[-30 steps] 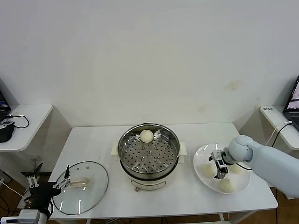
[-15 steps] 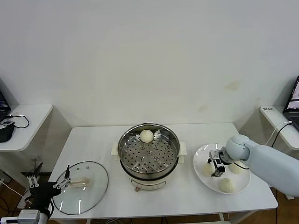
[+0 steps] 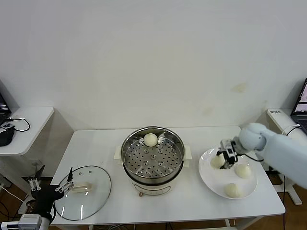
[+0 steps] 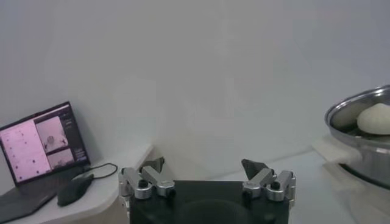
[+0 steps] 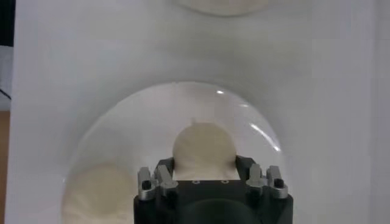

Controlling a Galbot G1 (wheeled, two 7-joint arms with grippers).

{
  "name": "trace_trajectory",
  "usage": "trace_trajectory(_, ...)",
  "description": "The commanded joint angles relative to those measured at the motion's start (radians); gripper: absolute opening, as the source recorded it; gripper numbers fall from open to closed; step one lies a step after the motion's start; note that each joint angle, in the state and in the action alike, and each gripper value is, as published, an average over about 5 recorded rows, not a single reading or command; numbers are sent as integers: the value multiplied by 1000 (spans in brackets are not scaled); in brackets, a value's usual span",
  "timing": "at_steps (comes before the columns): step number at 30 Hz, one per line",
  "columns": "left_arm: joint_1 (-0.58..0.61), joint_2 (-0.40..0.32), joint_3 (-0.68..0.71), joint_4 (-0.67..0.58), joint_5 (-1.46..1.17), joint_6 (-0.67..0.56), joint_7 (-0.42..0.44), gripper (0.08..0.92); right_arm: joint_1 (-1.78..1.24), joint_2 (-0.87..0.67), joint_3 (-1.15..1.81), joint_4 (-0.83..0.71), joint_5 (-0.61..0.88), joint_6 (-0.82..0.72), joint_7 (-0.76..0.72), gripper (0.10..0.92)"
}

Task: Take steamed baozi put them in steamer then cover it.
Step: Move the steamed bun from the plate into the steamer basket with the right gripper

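The steel steamer (image 3: 152, 155) stands mid-table on its white pot base with one baozi (image 3: 150, 139) at the back of the basket. My right gripper (image 3: 225, 158) is shut on a second baozi (image 3: 217, 161) and holds it just above the white plate (image 3: 209, 178). In the right wrist view this bun (image 5: 204, 149) fills the gap between the fingers. Two more baozi (image 3: 243, 170) (image 3: 233, 190) lie on the plate. The glass cover (image 3: 91, 201) lies flat at the table's front left. My left gripper (image 3: 50, 189) hangs open and empty beside it (image 4: 204, 170).
The white table's front edge runs just below the plate and the cover. A side table (image 3: 29, 120) with a mouse and laptop stands at the left, another with a laptop (image 3: 301, 108) at the right. The left wrist view shows the steamer's rim (image 4: 353, 109).
My right gripper has closed on the plate's left baozi and lifted it up and back, off the plate. The left arm has barely moved.
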Motion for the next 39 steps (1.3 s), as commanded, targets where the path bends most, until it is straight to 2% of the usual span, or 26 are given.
trace_trajectory(1,0,7,-1,0,-1,2,1,823,402,-8,-157,109,201,-53,1,628)
trace_trajectory(8,-13,13,5,0,-2,7,1,823,609,180,-286,165,419,-161,74,636)
trace_trajectory(15,-32,10,14,9,2,8,1,823,556,405,-307,153,558,-273,177,644)
trace_trajectory(21,-41,9,8,12,2,8,1,823,430,618,-305,11,580,-328,260,645)
trace_trajectory(25,-43,8,-3,8,2,8,1,823,369,705,-308,-73,580,-349,292,645)
trace_trajectory(39,-43,-12,-11,-2,1,7,0,823,280,801,-330,-169,553,-399,329,645)
